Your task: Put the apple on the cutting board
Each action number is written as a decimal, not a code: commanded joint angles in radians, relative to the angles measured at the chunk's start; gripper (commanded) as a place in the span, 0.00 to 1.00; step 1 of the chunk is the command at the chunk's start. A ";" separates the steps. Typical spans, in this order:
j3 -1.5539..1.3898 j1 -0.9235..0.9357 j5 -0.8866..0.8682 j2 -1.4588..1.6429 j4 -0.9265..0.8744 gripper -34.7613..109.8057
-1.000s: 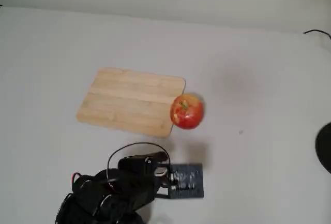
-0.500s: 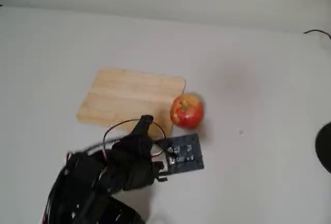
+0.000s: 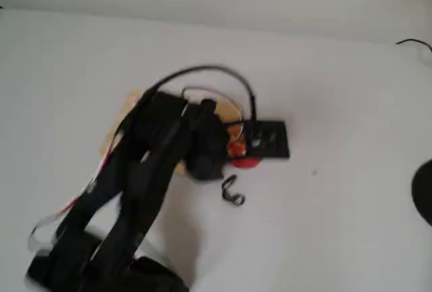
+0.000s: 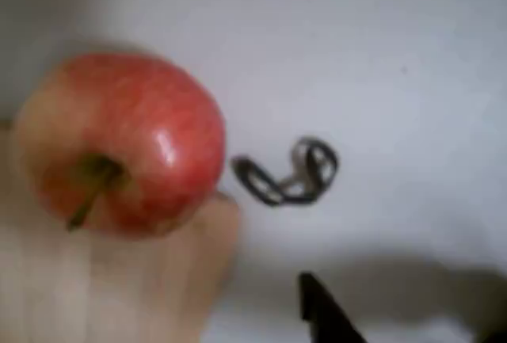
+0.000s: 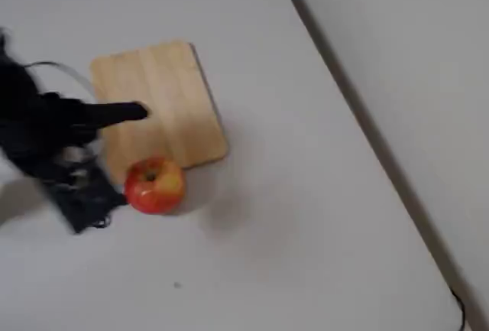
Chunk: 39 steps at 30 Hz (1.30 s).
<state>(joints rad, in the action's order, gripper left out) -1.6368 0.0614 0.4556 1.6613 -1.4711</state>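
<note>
One black robot arm [image 3: 135,184] rises from the near edge of a pale grey bench [image 3: 337,103] in a fixed view and leans out over the cutting board [image 3: 128,103], hiding most of it. Its hand [image 5: 122,111] appears in another fixed view as a dark finger poised above the board's middle; whether its fingers are apart or together cannot be told, and nothing is seen clamped between them. Just past the arm's wrist sits a black camera module [image 3: 268,139], with a cable [image 3: 202,71] looping up over it. A sliver of the red apple [image 3: 244,162] peeks out below that module.

From the wrist view the apple [image 4: 119,141] lies close up at left, stem facing the lens, resting on the bench right at the rounded corner of the bamboo cutting board [image 4: 95,287], not on it. Beside the fruit on the bench lies a small twisted bit of dark wire [image 4: 289,175], which also shows just below the arm's wrist [image 3: 232,191].

Seen from the far side, the apple [image 5: 153,185] rests just off the board's [image 5: 164,94] short end, by its corner, with the arm's [image 5: 38,128] dark bulk close by at left.
</note>
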 commanded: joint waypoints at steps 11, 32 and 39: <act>0.741 0.080 0.008 -0.681 -0.120 0.68; 0.782 0.063 0.005 -0.721 -0.189 0.59; 0.908 0.064 0.020 -0.719 -0.273 0.70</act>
<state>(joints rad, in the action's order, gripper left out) -0.8406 0.1304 0.4648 0.8621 -1.7012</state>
